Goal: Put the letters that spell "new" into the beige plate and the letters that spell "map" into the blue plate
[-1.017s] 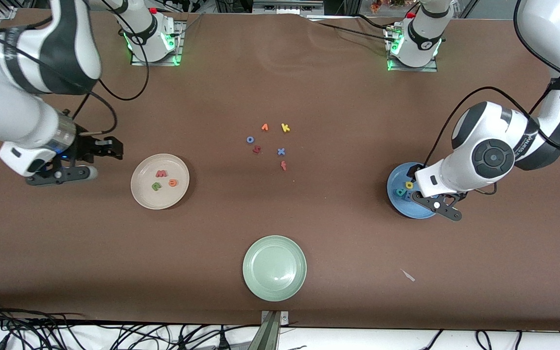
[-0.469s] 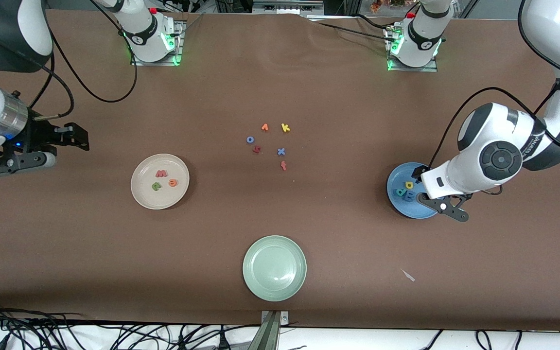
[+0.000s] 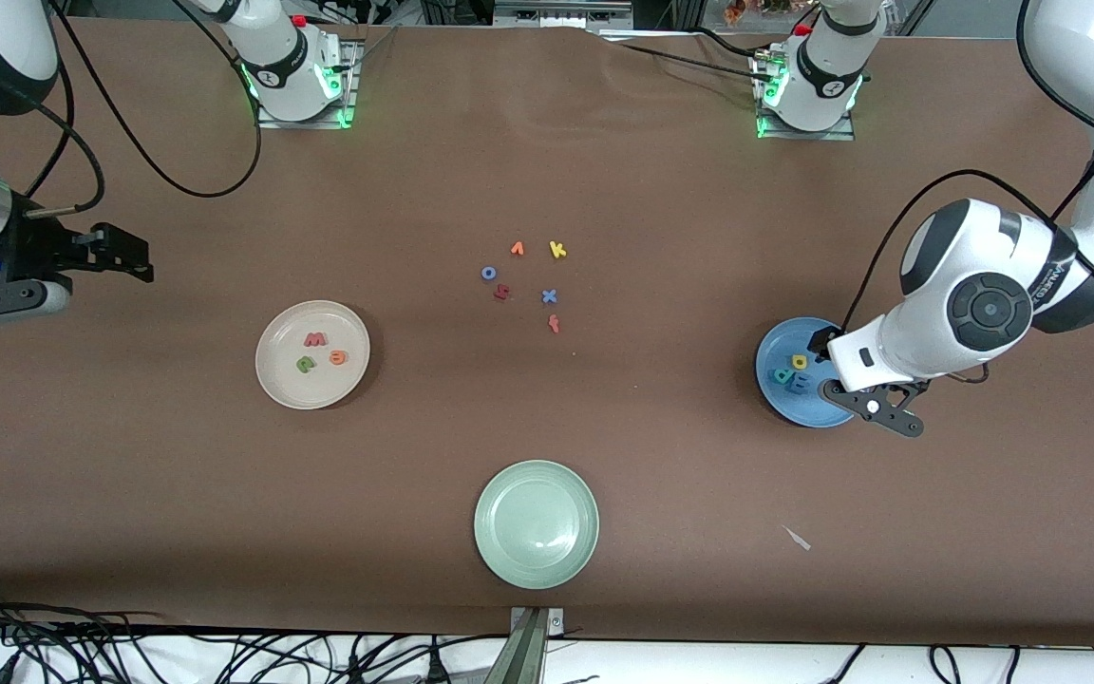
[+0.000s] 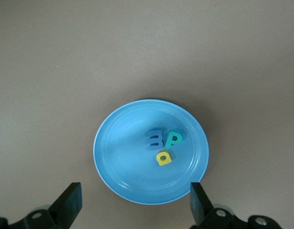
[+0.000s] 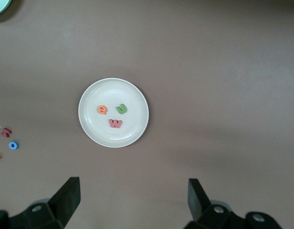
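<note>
The beige plate [image 3: 272, 380] lies toward the right arm's end of the table and holds the pink-red w [image 3: 315, 339], the green n [image 3: 305, 364] and the orange e [image 3: 337, 357]. The right wrist view shows that plate [image 5: 89, 131] with the e [image 5: 102, 109], n [image 5: 121, 109] and w [image 5: 116, 123]. My right gripper [image 3: 124, 255] hangs open and empty over bare table beside the plate. The blue plate [image 3: 780, 399] holds the yellow a [image 3: 800, 361], teal p [image 3: 782, 375] and light-blue m [image 3: 799, 383]. My left gripper [image 4: 135, 205] is open above this plate [image 4: 123, 162], holding nothing.
A pale green plate [image 3: 536, 522] sits nearest the front camera. Loose letters lie mid-table: a blue o [image 3: 488, 273], an orange letter [image 3: 518, 249], a yellow k [image 3: 557, 250], a dark red h [image 3: 501, 293], a blue x [image 3: 549, 296] and an orange-red f [image 3: 555, 324]. A small pale scrap [image 3: 798, 539] lies near the blue plate.
My right arm has drawn away from the beige plate toward its own end of the table. The left arm has shifted slightly over the blue plate. No letter has moved.
</note>
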Tool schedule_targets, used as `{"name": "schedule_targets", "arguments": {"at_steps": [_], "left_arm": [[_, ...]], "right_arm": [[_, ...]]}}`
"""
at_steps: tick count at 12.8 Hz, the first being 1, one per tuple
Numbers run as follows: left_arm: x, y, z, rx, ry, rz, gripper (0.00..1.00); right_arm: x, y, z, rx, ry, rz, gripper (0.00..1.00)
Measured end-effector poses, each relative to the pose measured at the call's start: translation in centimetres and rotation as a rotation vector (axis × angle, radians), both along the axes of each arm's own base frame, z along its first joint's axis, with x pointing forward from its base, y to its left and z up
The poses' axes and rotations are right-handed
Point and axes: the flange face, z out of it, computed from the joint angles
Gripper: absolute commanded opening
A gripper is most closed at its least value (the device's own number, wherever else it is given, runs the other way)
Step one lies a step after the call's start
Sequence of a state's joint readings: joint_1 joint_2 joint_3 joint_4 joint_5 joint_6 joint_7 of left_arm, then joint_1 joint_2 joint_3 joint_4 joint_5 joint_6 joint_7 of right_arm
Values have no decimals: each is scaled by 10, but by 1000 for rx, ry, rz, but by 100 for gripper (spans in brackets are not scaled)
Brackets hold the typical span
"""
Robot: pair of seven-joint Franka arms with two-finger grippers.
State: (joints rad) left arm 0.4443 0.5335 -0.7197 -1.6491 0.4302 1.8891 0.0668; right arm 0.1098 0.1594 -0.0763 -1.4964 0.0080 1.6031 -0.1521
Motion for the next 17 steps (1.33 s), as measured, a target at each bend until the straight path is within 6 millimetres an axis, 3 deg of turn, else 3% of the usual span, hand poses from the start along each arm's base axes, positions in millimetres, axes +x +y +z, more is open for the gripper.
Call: {"name": "schedule_targets", "arguments": {"at_steps": [5,9,13,15,17], "left_arm": [[1,3,2,1,4,7,100],[13,3,25,-20,-44,22,100],[13,-1,29,-22,-50,17,100],[24,11,46,-26,-89,42,100],[37,43,72,-24,-136,99,100]], "right_arm": [[-12,-16,28,-13,-43,-19,100],[-14,-12,31,-54,-48,2,100],[-16,-11,31,-55,-38,2,100],[-17,-13,32,-55,-38,0,100],[-17,-14,32,-55,-35,-2,100]]}}
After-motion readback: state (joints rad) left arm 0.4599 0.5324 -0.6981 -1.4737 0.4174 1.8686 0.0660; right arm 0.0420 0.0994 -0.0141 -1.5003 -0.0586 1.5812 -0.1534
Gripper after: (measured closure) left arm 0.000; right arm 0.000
